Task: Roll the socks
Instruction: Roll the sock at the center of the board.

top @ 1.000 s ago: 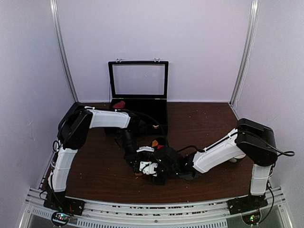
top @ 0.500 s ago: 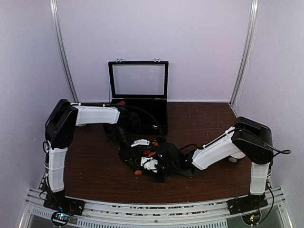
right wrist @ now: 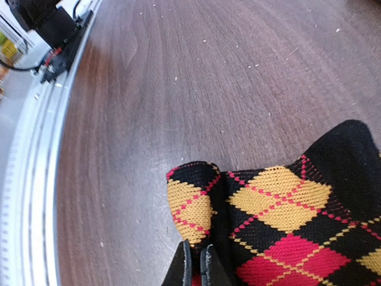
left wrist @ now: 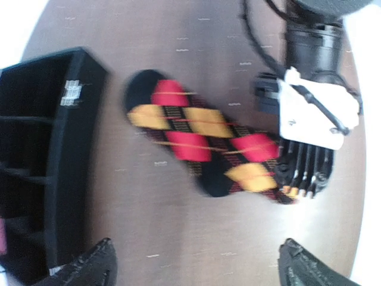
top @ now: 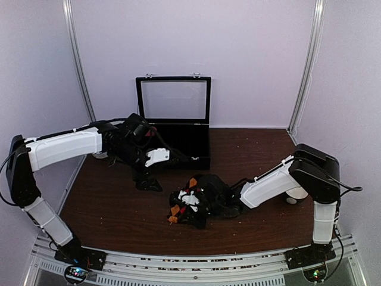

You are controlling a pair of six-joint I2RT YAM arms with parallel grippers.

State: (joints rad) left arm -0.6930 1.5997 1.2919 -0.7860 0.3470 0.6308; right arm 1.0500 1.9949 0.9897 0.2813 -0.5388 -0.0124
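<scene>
Right fingers (right wrist: 180,267): pressed almost together, with one end of the argyle sock (right wrist: 280,220) nipped between them. Right gripper (right wrist: 196,269) is clamped on that fabric. At 12 o'clock of the tips, a short flap of the sock is doubled over on itself. The rest of it runs off toward 2 and 3 o'clock, flat on the dark wood table (right wrist: 208,71).

Left fingers (left wrist: 89,268): spread wide, nothing between them. Left gripper (left wrist: 196,269) hangs up off the table. From this wrist, the sock lies at 12 o'clock of the tips, slanting from 10 to 4 o'clock. Its 4 o'clock end is in the right gripper's hold, and the view is somewhat blurred. A black box (left wrist: 53,149) sits at 9 o'clock of the sock, near it but not touching.

From above: the sock is bunched under the right gripper, toward 6 o'clock of the table. My left gripper is at 10 o'clock of it, apart. The box is at 12 o'clock, by the far edge, with its lid (top: 173,100) standing upright.
</scene>
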